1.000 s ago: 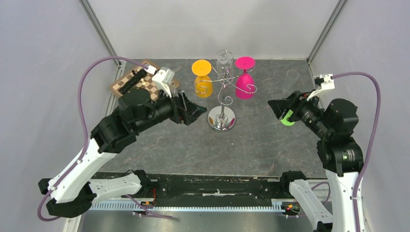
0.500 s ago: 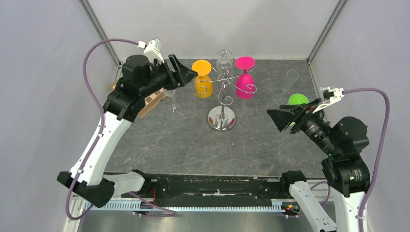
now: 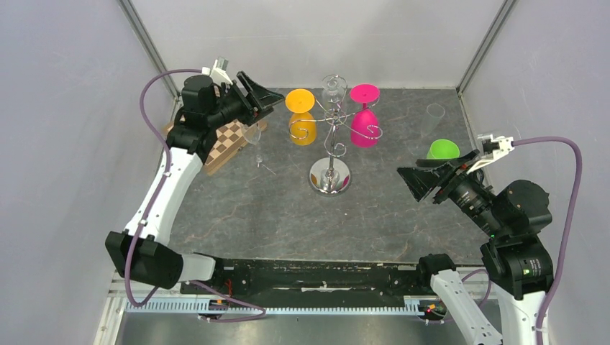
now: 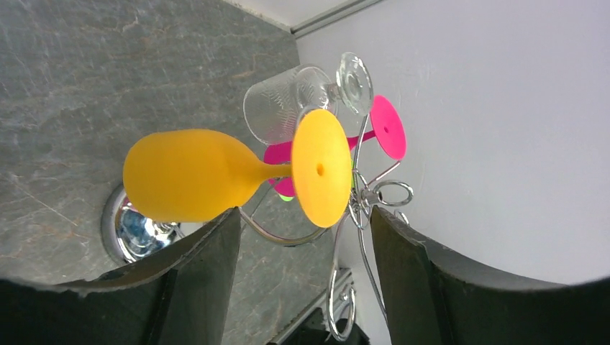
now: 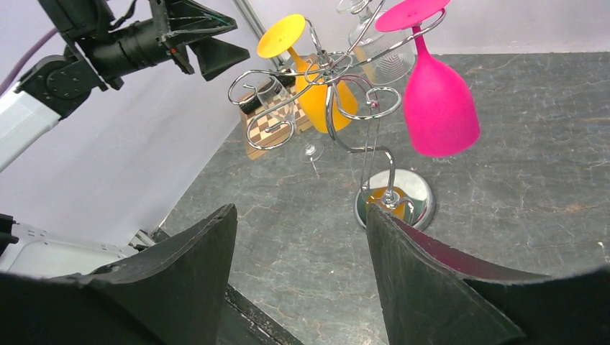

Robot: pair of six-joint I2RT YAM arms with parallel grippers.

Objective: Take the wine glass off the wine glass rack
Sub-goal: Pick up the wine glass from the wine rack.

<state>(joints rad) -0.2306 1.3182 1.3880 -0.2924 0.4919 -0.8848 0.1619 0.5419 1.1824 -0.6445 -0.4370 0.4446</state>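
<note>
Now the open left gripper [image 3: 272,100] has swung upper-left, lining up on the orange plastic wine glass [image 4: 194,176] hung from the chrome wire rack [image 3: 331,144].

Left arm [image 3: 155,207] and right arm [image 3: 521,267]: white link shells, black joint housings. Purple cable [image 3: 539,139] loops off each wrist, ending at a small white connector [image 3: 498,143]. Fingers [image 4: 205,277] black, wedge-shaped, matte, with rough chipped edges
</note>
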